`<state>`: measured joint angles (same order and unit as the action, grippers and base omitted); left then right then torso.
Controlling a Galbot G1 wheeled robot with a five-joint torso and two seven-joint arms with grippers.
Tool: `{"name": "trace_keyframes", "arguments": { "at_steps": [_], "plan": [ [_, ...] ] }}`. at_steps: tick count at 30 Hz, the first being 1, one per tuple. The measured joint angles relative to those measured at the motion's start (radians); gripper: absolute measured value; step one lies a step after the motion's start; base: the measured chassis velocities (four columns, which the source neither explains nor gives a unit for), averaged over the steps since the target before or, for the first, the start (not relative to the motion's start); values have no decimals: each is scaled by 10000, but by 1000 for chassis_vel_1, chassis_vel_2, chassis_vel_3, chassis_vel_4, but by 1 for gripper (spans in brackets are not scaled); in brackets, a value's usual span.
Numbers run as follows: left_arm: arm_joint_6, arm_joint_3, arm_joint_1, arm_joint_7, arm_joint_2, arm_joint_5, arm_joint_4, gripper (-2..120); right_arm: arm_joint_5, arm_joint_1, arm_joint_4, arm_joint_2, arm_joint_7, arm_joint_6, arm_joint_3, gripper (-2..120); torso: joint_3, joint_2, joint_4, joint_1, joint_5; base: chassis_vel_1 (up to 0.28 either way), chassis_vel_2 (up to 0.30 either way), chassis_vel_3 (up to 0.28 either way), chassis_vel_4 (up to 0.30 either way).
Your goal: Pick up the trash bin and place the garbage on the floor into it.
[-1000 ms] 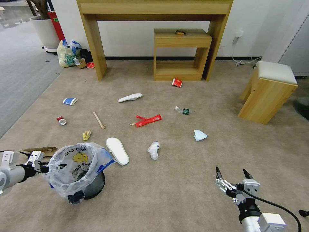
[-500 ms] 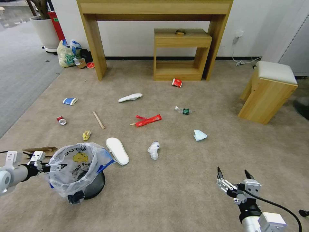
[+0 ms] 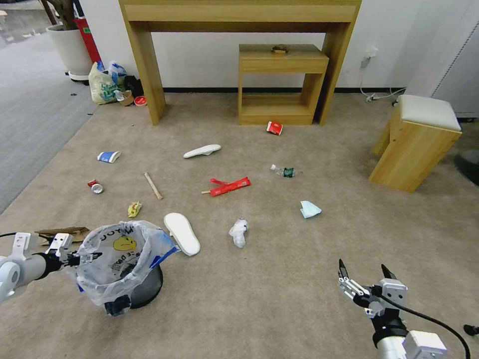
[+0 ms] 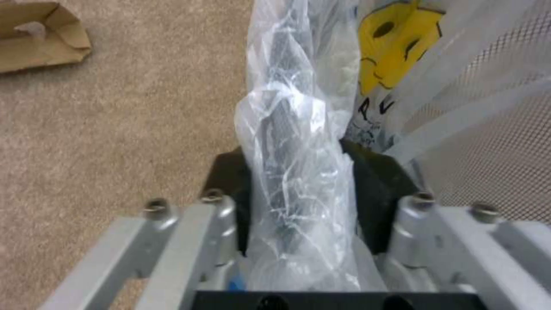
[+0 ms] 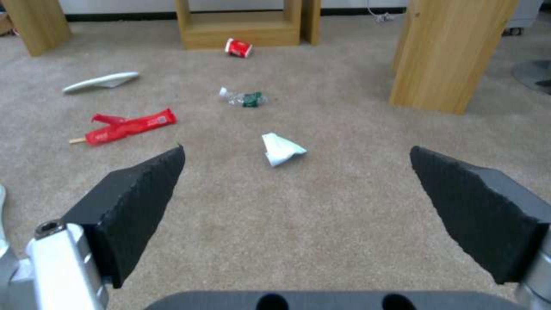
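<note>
Plastic-lined trash bin (image 3: 122,267) rim sits between the left gripper's closing fingers; right gripper (image 3: 363,275) gapes, white tissue (image 3: 310,209) ahead.

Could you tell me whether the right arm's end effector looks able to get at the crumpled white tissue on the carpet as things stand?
Probably yes. The right end effector hangs open above bare floor, and nothing lies between it and the white tissue. Whether the arm reaches that far is uncertain.

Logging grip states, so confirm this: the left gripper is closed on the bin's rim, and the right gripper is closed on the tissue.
Wrong on the right gripper: the right wrist view shows its fingers open and empty, the tissue on the carpet beyond. The left gripper is still closing on the bin rim.
</note>
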<state>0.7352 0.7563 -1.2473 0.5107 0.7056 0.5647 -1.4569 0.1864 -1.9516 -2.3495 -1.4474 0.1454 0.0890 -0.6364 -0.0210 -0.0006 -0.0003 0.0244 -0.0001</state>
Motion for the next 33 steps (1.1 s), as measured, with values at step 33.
{"name": "trace_keyframes", "arguments": {
  "at_steps": [33],
  "plan": [
    [5, 1612, -1336, -3607, 1263, 3203, -3154, 0, -38, 280, -292, 0, 287, -12, -94, 100, 0, 0, -1, 0, 2, 0, 0, 0, 0]
  ]
}}
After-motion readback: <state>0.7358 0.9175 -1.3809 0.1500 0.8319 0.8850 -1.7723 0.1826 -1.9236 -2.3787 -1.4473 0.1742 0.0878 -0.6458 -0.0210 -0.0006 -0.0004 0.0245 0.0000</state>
